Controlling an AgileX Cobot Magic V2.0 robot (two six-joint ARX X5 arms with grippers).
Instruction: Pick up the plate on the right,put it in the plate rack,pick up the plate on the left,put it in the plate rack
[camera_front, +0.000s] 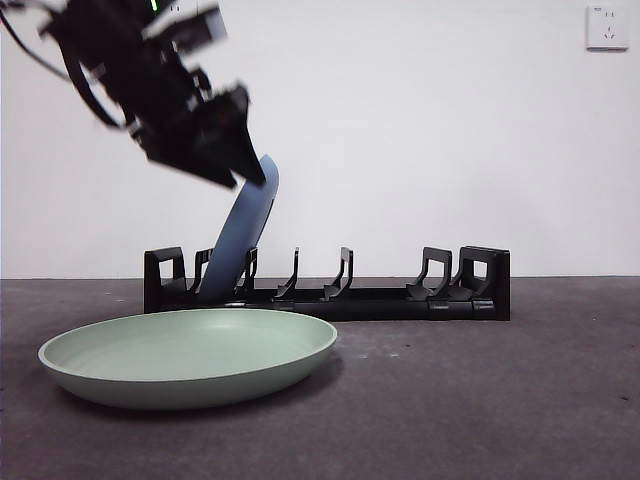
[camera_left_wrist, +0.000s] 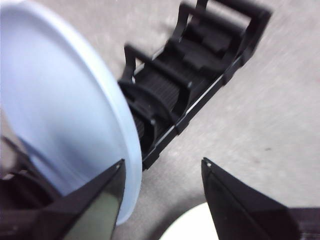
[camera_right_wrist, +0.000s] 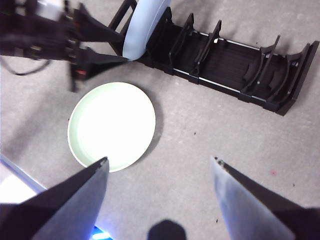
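Observation:
A blue plate (camera_front: 245, 235) stands on edge in the plate rack (camera_front: 400, 300) near its left end, leaning to the right. My left gripper (camera_front: 250, 178) hangs at the plate's top rim. In the left wrist view its jaws (camera_left_wrist: 164, 161) are open, with the blue plate (camera_left_wrist: 55, 100) rim just inside one jaw and the rack (camera_left_wrist: 200, 55) beyond. A pale green plate (camera_front: 190, 355) lies flat on the table in front of the rack. My right gripper (camera_right_wrist: 160, 160) is open high above the table with nothing in it, looking down on the green plate (camera_right_wrist: 112, 125), blue plate (camera_right_wrist: 142, 25) and rack (camera_right_wrist: 235, 60).
The rack's other slots to the right of the blue plate hold nothing. A white wall with a socket (camera_front: 607, 27) stands behind the rack. The grey table (camera_front: 480, 400) stretches to the right of the green plate.

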